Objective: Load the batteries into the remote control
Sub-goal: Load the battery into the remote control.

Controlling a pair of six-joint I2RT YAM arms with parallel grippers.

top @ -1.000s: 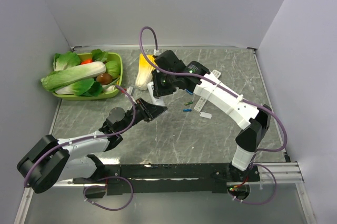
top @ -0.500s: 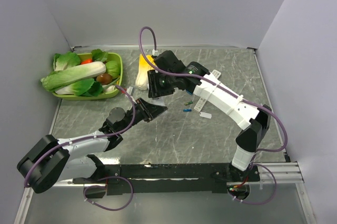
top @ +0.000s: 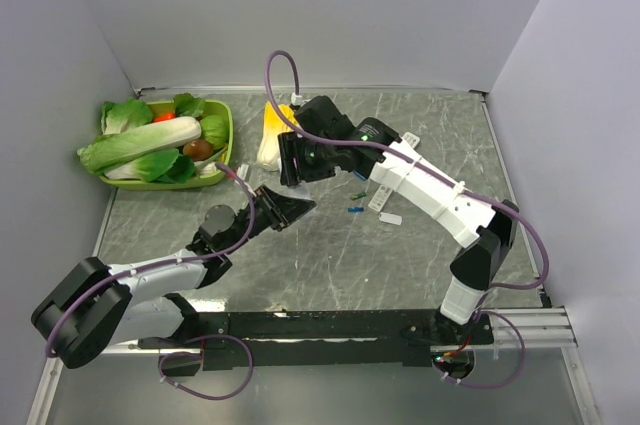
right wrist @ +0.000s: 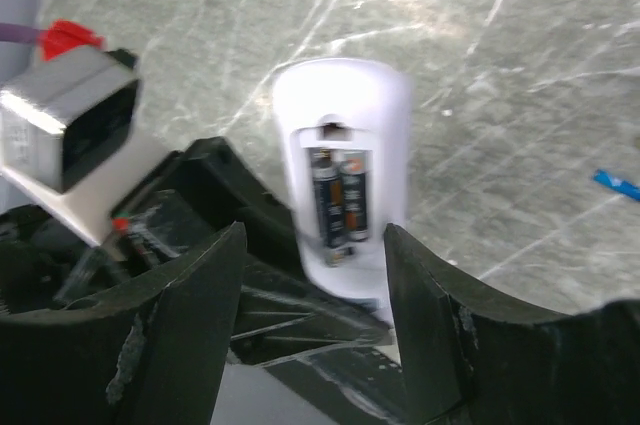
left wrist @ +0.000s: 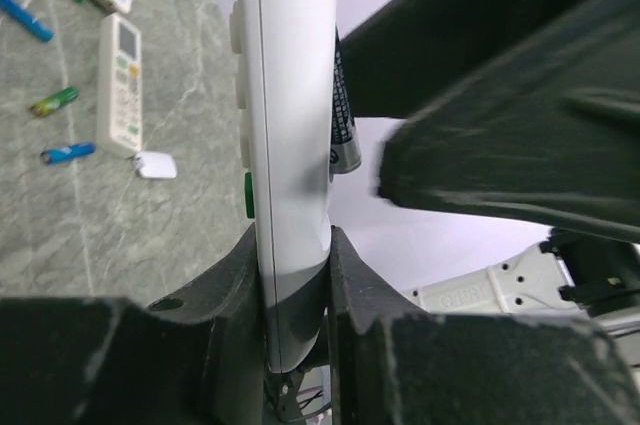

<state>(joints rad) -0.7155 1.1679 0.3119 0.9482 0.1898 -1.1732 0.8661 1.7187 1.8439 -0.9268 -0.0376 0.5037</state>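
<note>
left gripper (left wrist: 295, 275): clamped on the lower end of the remote control (right wrist: 345, 115), holding it up on edge — a slackening grip would let it twist or drop.
right gripper (right wrist: 313, 228): jaws apart and empty, just over the open compartment — a careless move could knock the remote.
remote control: compartment uncovered; tipping it might spill the cells.
batteries (right wrist: 338, 195): two side by side in the compartment — whether fully seated, I cannot tell.
loose batteries (left wrist: 68, 153): lying on the table (right wrist: 500, 95).
</note>
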